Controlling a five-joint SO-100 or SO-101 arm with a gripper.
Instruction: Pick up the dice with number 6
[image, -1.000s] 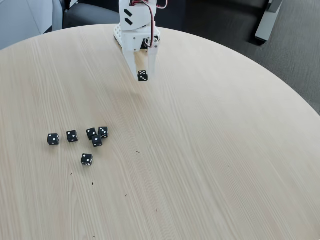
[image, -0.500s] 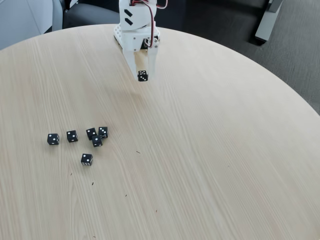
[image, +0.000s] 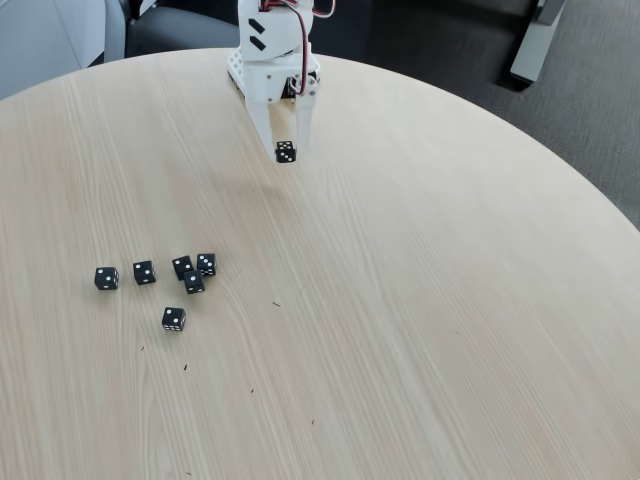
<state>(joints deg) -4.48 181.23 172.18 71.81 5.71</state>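
Die held at the far end, six left near you

Nearest you on the table (image: 420, 330) lie six black dice: one alone (image: 173, 319) in front, then a tight cluster of three (image: 193, 272) with two more (image: 125, 275) just beside it to the left in the fixed view. Farther back, your gripper (image: 285, 152) has its two white fingers closed on a seventh black die (image: 286, 152), apparently clear of the wood, though the pips are too small to confirm it's the six. I'd judge the pick essentially done; your next move only calls for keeping the squeeze steady and the die lifted.
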